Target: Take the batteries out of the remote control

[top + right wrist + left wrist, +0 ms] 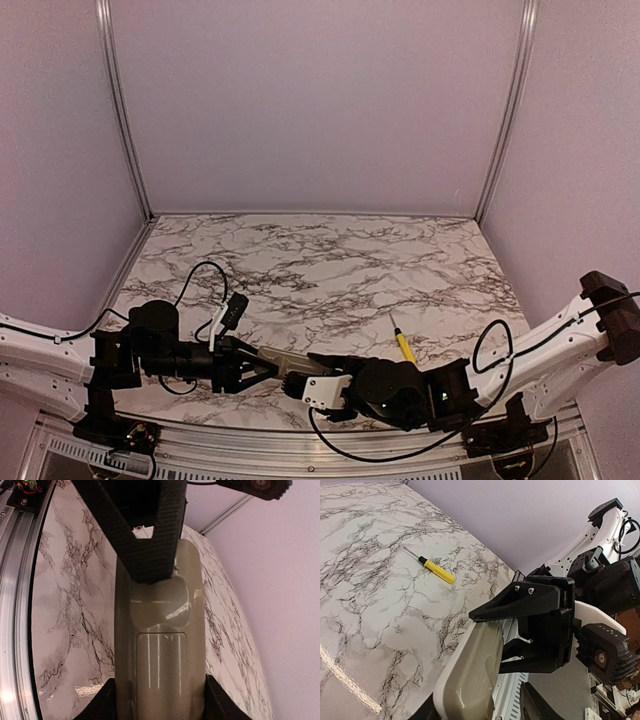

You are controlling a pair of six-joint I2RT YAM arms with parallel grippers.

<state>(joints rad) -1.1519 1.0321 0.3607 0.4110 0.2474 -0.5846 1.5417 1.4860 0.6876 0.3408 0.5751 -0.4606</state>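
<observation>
Closest to the right wrist lens is the remote control (160, 645), back side up, its grey-beige shell filling the view. The right tool (161, 702) is closed to the width of the handset, one finger on each long edge at the near end. The left tool (262, 364) is closing on the far end, a black finger lying across the back just above the thumb dimple (160, 605). From above, the handset hangs between the two arms, over the near edge of the counter (330, 260) and clear of it. The ribbed cover panel (160, 665) looks seated, so the batteries are not visible; they are presumably underneath it. A yellow-handled screwdriver (436, 570) lies on the marble well apart from all this. The handset should be light and stiff, but its moulded plastic is smooth and glossy, so a pinch on the narrow edges could slip if one arm pushes hard against the other. The safest hold is probably across the long edges near the end away from the cover, which leaves the ribbed panel free to slide. That panel's latch is likely thin and easy to snap if levered. Once freed, the cells would be small, slick and prone to rolling.
</observation>
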